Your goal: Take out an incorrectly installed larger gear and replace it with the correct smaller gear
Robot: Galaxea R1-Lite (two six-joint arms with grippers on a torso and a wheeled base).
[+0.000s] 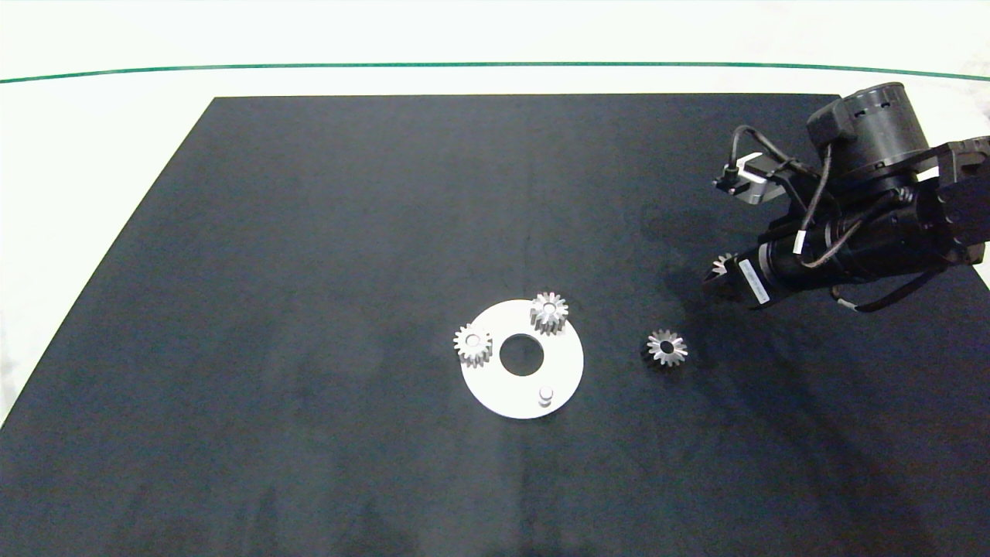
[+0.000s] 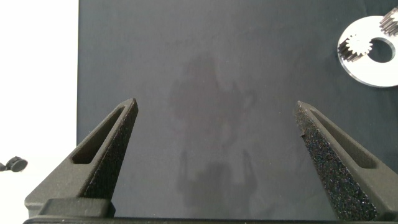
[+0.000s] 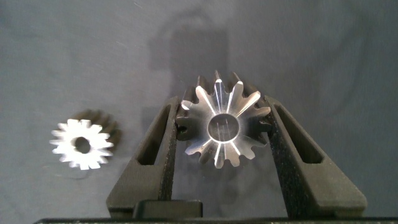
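A: What do we have in the right gripper (image 3: 222, 127)?

B: Its two fingers are clamped on a gear (image 3: 222, 127) with long, slanted, pointed teeth and a round central bore. In the head view we see only a sliver of it at the arm's tip, over the black mat (image 1: 309, 232), well right of the white disc (image 1: 521, 360).

A: And the smaller gear (image 1: 667, 346)?

B: We find it lying flat on the mat, between the disc and the right gripper: silver, star-like pointed teeth, darker face, small central hole (the wrist camera shows it beside the held gear, untouched).

A: The disc itself?

B: Two straight-toothed gears (image 1: 472, 344) (image 1: 548, 312) stand on it, plus a bare peg (image 1: 545, 395) near its front edge.

A: The left gripper (image 2: 217, 155)?

B: Fingers spread wide over bare mat, holding nothing.
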